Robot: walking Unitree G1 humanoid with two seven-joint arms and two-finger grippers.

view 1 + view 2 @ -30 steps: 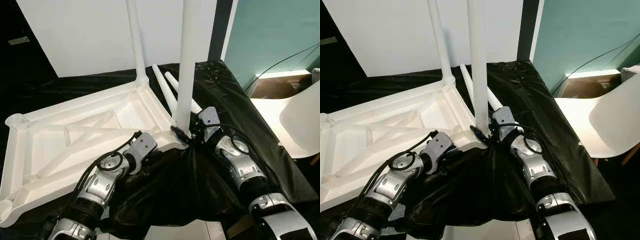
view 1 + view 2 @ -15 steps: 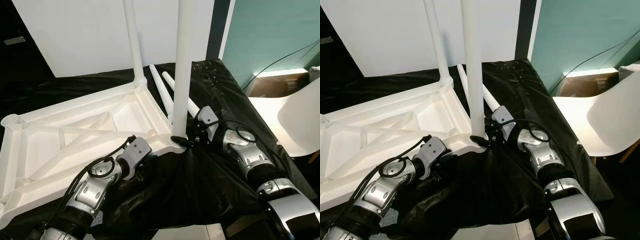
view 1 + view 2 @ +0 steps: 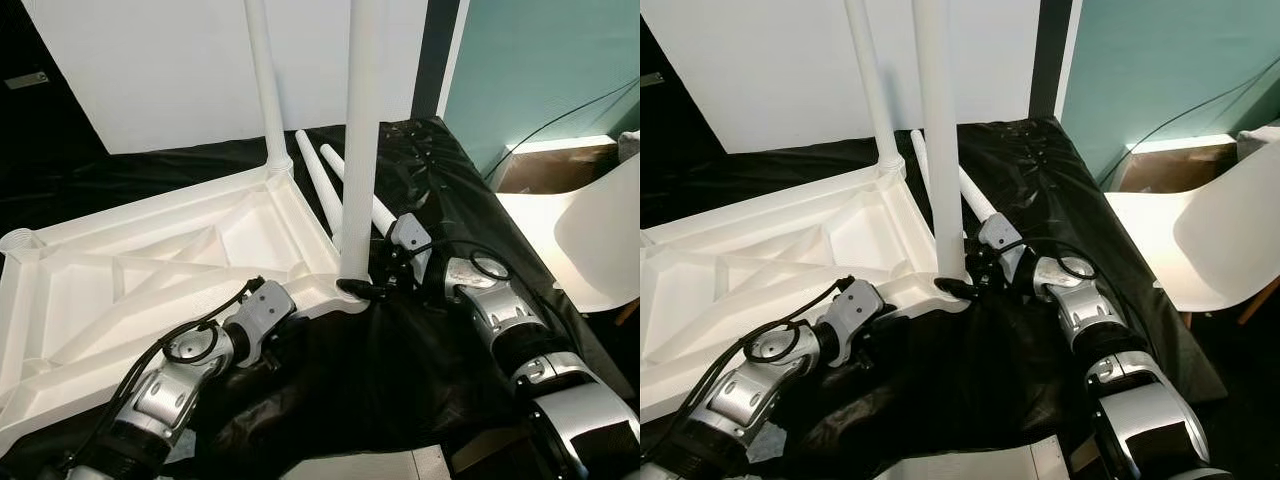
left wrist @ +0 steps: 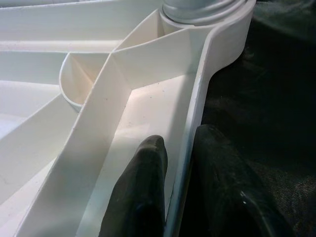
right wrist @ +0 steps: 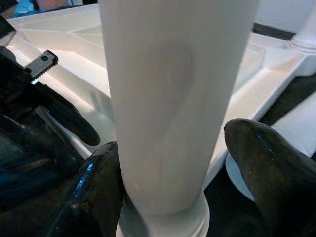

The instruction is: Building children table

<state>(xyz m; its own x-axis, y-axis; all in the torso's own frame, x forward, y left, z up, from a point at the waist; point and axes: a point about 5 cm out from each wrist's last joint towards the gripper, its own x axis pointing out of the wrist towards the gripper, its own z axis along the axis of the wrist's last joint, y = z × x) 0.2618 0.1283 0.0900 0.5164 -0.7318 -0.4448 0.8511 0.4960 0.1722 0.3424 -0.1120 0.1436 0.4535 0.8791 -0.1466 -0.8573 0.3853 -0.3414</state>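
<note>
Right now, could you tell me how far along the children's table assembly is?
About halfway. The upturned white tabletop has its far leg standing in a corner socket. In hand: the right gripper sits around the near leg at its socket base, while the left gripper pinches the tabletop's rim. Left: two loose legs lie on the black cloth, and an empty socket waits.

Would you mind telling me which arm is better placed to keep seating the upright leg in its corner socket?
Right, probably. The right gripper already straddles the near leg at its base, while the left gripper pinches the tabletop's rim, steadying it.
</note>
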